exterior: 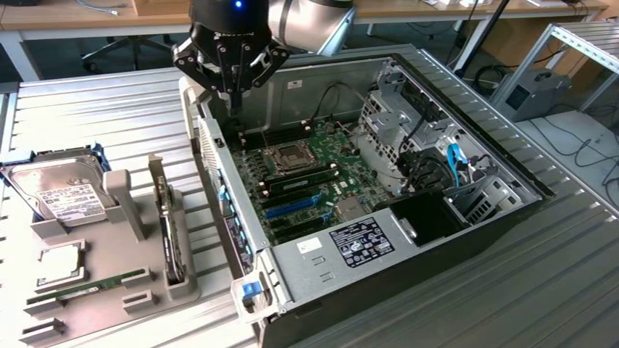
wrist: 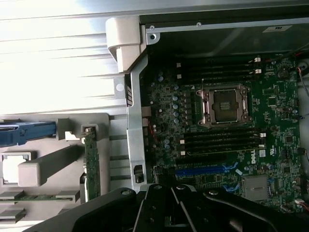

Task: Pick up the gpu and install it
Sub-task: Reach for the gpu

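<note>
Hanging over the far corner of the open computer case (exterior: 387, 239), the arm points straight down, with the black hand (exterior: 235, 107) just above the case's wall and the top edge of the motherboard (exterior: 320, 170). The hand is clenched: its fingers meet in a narrow tip and grasp nothing. In the wrist view its dark linkages (wrist: 169, 208) sit at the bottom edge, below the board's blue slot (wrist: 203, 170), with the processor socket (wrist: 224, 105) and the rows of memory slots beyond. The gpu (exterior: 174, 243) is outside the case, just beside its wall on the exterior view's left, well apart from the hand. It stands on its long edge in a slot of the grey holder (exterior: 121, 308) on the ribbed metal bench (exterior: 97, 116). In the exterior view it is a thin dark card seen nearly edge-on; the wrist view shows its green circuit-board edge (wrist: 91, 164) running along the slot. Farther from the case on that holder lie a hard drive (exterior: 58, 192), a square chip (exterior: 60, 264) and a slim memory stick (exterior: 87, 288).
</note>
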Robot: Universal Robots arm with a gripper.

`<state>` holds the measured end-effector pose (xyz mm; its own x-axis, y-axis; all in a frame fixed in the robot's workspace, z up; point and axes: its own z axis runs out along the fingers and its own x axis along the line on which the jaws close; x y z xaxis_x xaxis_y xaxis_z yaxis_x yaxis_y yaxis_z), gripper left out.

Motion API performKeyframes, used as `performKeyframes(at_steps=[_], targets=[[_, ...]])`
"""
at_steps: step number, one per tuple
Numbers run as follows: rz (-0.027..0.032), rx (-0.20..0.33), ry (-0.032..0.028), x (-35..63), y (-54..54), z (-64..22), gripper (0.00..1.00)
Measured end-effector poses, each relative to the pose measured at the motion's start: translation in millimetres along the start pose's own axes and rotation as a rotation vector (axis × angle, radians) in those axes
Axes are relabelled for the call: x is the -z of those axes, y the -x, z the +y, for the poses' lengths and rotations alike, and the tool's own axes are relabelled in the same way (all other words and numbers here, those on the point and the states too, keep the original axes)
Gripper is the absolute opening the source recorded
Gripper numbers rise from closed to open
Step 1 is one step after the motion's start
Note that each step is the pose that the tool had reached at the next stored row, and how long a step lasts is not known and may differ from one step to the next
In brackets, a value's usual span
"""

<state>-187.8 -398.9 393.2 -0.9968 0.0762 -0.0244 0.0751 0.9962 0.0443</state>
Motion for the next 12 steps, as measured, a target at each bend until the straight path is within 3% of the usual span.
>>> performKeyframes(at_steps=[12], targets=[[0.0, 0.0, 0.0, 0.0, -3.5, -0.3, 0.11]])
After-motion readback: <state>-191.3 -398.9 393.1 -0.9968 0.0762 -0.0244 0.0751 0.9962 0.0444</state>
